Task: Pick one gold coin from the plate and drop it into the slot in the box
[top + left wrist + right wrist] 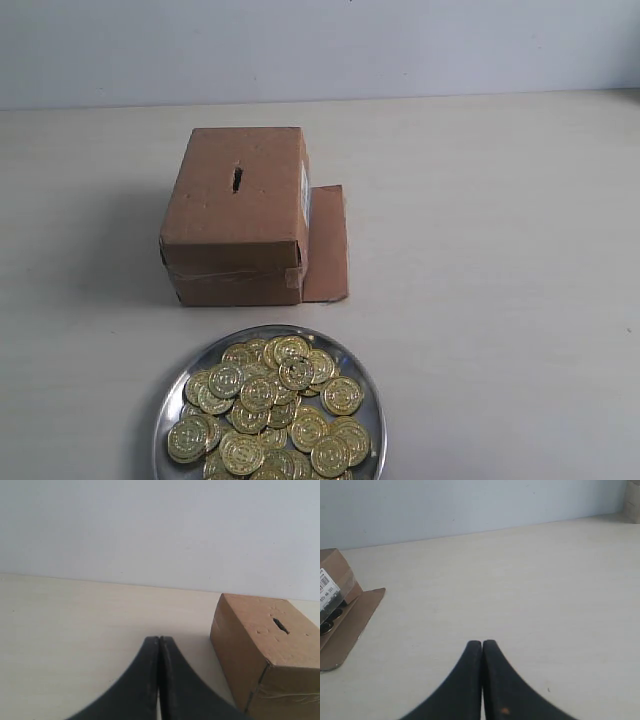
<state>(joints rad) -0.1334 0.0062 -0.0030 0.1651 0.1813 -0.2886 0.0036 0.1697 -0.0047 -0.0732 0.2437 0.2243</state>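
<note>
A round silver plate (173, 395) heaped with several gold coins (268, 405) sits at the near edge of the exterior view. Behind it stands the brown cardboard box (225, 240), its dark slot (237, 179) in the top face. The box (250, 650) and slot (280, 625) also show in the left wrist view, off to one side of my left gripper (159, 639), which is shut and empty. My right gripper (482, 642) is shut and empty too, over bare table. Neither gripper appears in the exterior view.
A loose cardboard flap (327, 243) lies flat on the table against the box's right side; the flap (347, 630) and the box's white label (326, 591) show in the right wrist view. A pale wall (320, 45) backs the light wooden table (500, 260).
</note>
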